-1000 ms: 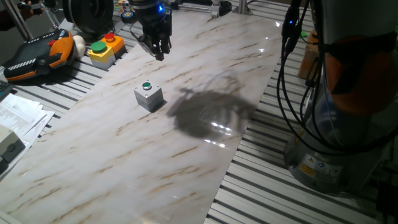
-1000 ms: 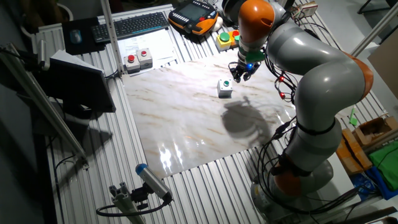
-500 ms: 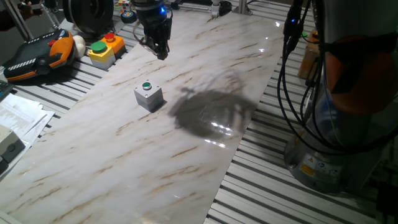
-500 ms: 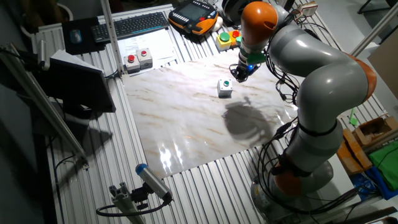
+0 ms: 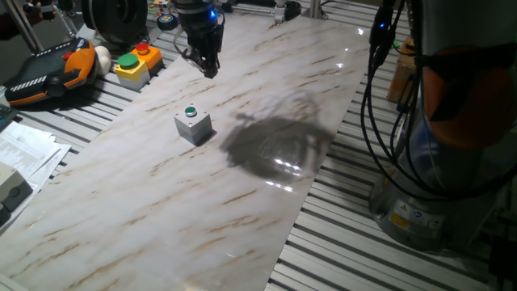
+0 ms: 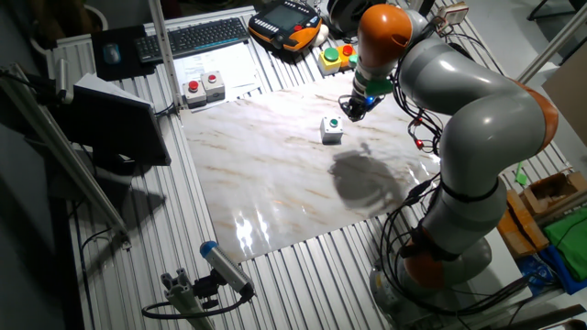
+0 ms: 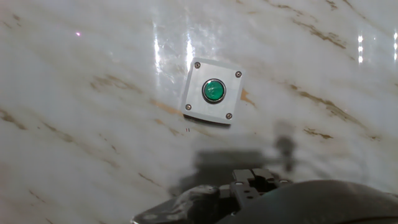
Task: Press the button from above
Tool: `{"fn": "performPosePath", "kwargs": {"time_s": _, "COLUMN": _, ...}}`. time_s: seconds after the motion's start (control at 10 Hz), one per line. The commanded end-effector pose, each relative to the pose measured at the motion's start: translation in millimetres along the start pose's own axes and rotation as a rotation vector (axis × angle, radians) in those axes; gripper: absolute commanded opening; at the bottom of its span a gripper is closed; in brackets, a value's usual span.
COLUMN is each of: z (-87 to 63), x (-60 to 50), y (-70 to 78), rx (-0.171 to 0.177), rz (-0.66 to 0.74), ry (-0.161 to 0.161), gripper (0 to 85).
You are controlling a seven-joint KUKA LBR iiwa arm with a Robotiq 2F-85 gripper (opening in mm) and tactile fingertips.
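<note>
The button [image 5: 191,111] is small, round and green, set in the top of a light-grey box [image 5: 196,129] on the marble slab. It shows in the other fixed view [image 6: 334,122] and in the hand view [image 7: 213,91], up and slightly right of centre. My gripper [image 5: 208,69] hangs above the slab, beyond the box and apart from it, pointing down. It also shows in the other fixed view [image 6: 349,112]. In the hand view the fingertips [image 7: 254,177] sit together at the bottom edge, shut and empty.
A yellow box with larger green and red buttons [image 5: 136,65] and an orange-black pendant [image 5: 48,74] lie past the slab's far left edge. A box with red buttons [image 6: 202,88] and a keyboard [image 6: 206,35] lie further off. Cables and the robot base [image 5: 436,162] stand right.
The fingers, spread one second ago, have closed together. The gripper has shifted slightly away from the box. The button box has not moved.
</note>
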State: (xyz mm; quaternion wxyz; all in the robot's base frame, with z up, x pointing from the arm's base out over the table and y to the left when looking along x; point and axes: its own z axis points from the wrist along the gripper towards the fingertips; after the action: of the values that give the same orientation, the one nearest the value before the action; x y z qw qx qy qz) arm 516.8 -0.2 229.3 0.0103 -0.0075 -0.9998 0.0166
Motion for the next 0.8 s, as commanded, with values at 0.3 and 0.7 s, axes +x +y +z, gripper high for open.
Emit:
{"fn": "performPosePath", "kwargs": {"time_s": 0.3, "z": -0.2, "x": 0.1, "y": -0.1, "rx": 0.002, "rz": 0.000, "ry": -0.002, "gripper": 0.7}}
{"fn": "performPosePath", "kwargs": {"time_s": 0.7, "z": -0.5, "x": -0.6, "y": 1.3, "rx": 0.005, "rz": 0.003, "ry": -0.006, "gripper": 0.7}}
